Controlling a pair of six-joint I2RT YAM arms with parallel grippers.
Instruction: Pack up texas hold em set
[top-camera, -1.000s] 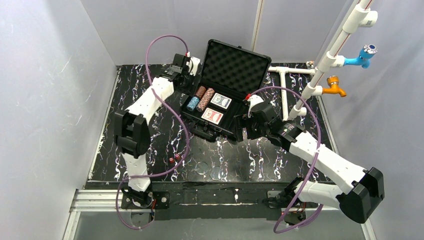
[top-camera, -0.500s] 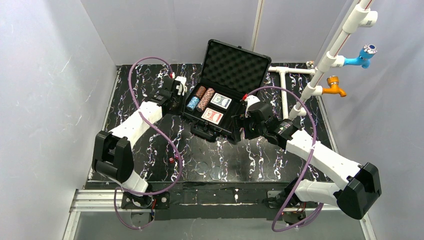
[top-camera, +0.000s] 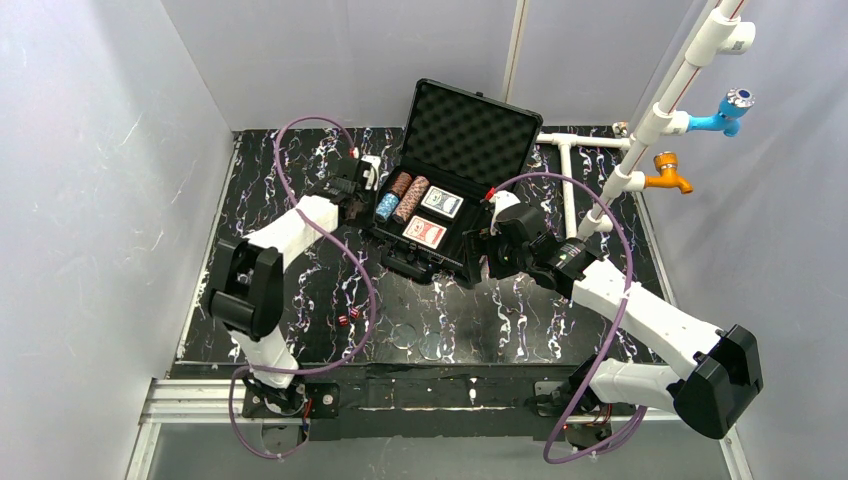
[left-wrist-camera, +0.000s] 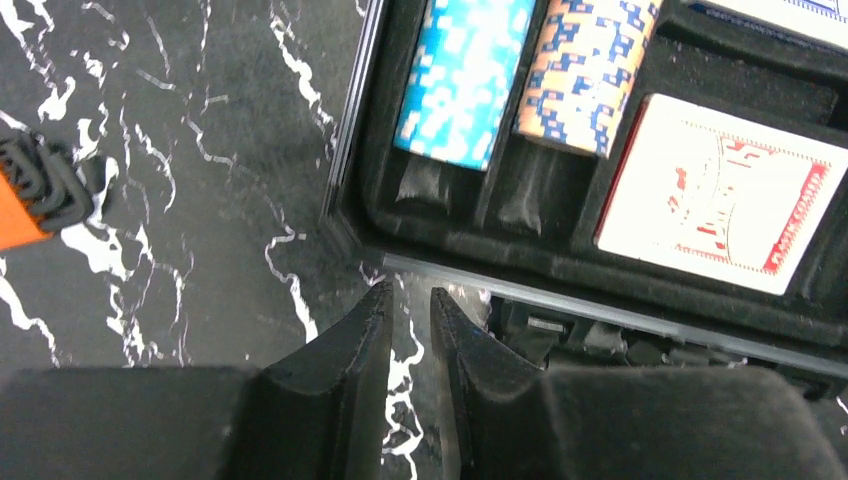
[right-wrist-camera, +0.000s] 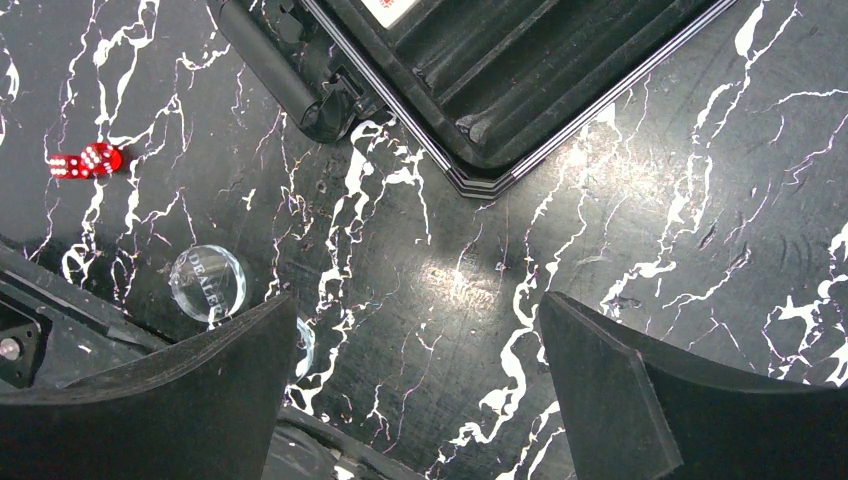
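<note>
The left gripper (left-wrist-camera: 410, 292) hangs with its jaws drawn nearly together, leaving only a thin slit with nothing in it. Just ahead of its tips lies the near left corner of the black rectangular hard plastic case with foam lining (left-wrist-camera: 350, 215), lid raised. Beyond that rim, straight ahead, a stack of light blue poker chips (left-wrist-camera: 465, 80) lies on its side in a foam groove. A stack of brown chips with blue edge marks (left-wrist-camera: 585, 75) lies in the next groove to the right. Further right sits a red-backed card deck (left-wrist-camera: 720, 195) (its printing is too blurred to read). In the overhead view a second, blue-backed deck (top-camera: 442, 203) lies in the compartment behind the red one.

The right gripper (right-wrist-camera: 412, 300) stands spread wide and holds nothing, above the black tabletop with white marble veins (right-wrist-camera: 600, 200). The case's other near corner lies ahead of its gap, with the case's black handle (right-wrist-camera: 265, 60) ahead and to the left. Two small red dice (right-wrist-camera: 85, 160) lie on the table well off to the left. A clear round disc (right-wrist-camera: 208, 283) just beside the left finger carries raised letters that appear to read "DEALER".
</note>
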